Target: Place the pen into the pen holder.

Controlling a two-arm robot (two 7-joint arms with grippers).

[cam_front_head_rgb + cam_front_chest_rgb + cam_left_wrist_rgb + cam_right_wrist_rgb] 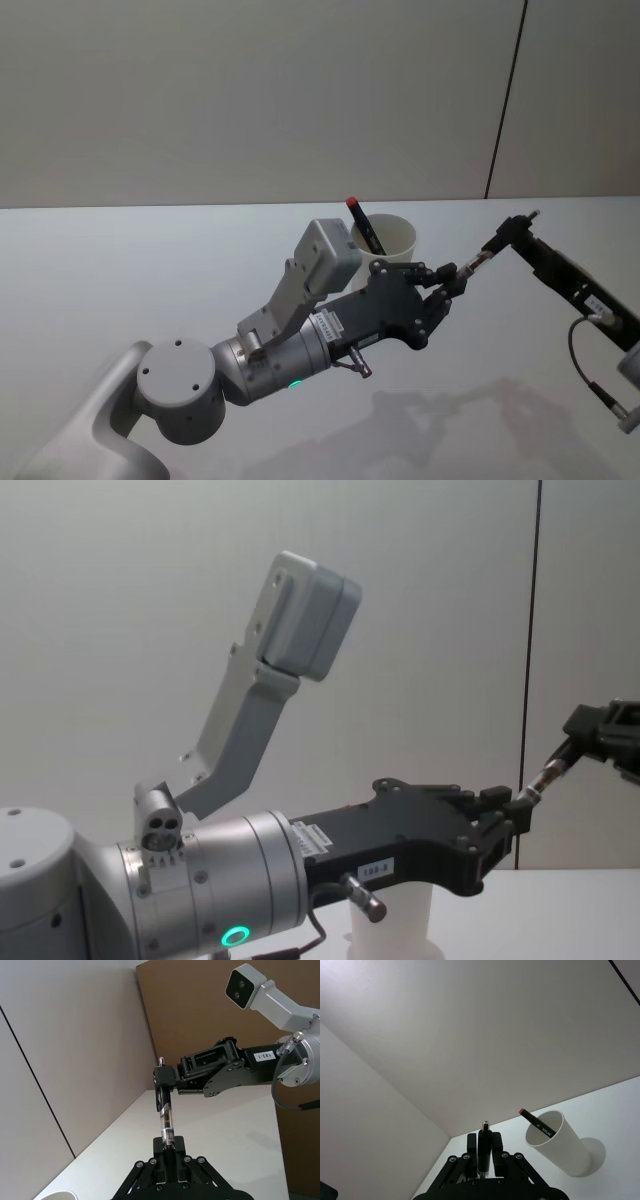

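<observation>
Two hands at slim pen (166,1121), white cup (393,238)

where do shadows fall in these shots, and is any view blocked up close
Head view: soft arm shadows lie on the table near the bottom edge. Right wrist view: the cup casts a rounded shadow on the table beside it. Chest view: the left arm looms large and covers most of the cup. Left wrist view: even light, no glare.

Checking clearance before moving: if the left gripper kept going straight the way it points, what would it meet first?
Probably the right gripper: it is closing around the far end of the pen the left gripper clamps, so it lies directly ahead.
</observation>
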